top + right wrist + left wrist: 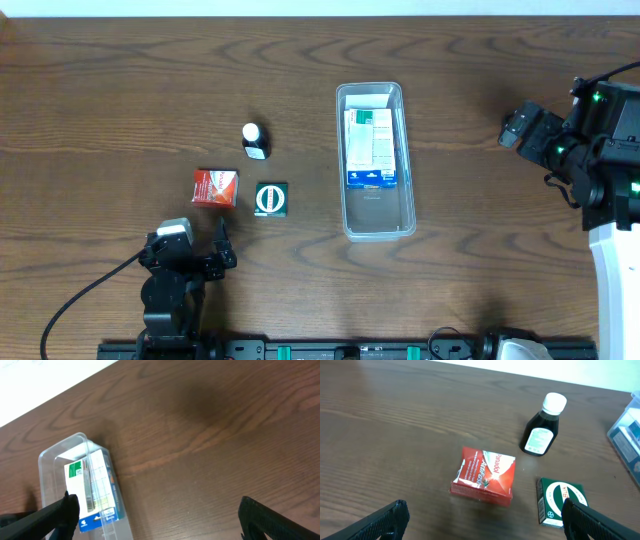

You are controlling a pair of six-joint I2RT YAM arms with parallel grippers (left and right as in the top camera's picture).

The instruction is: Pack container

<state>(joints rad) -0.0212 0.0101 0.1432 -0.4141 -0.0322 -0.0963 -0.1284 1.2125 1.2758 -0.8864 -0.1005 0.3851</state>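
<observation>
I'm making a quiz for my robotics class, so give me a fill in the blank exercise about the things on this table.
1. The blue and white box lies ____ the container.
2. The dark bottle has a ____ cap.
3. The flat box next to the red box is coloured ____.
4. The left gripper hovers wide ____, holding nothing.
Missing words: inside; white; green; open.

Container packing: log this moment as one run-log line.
container: white-green box inside | outside: red box, green box, dark bottle | left gripper: open, empty | right gripper: open, empty
</observation>
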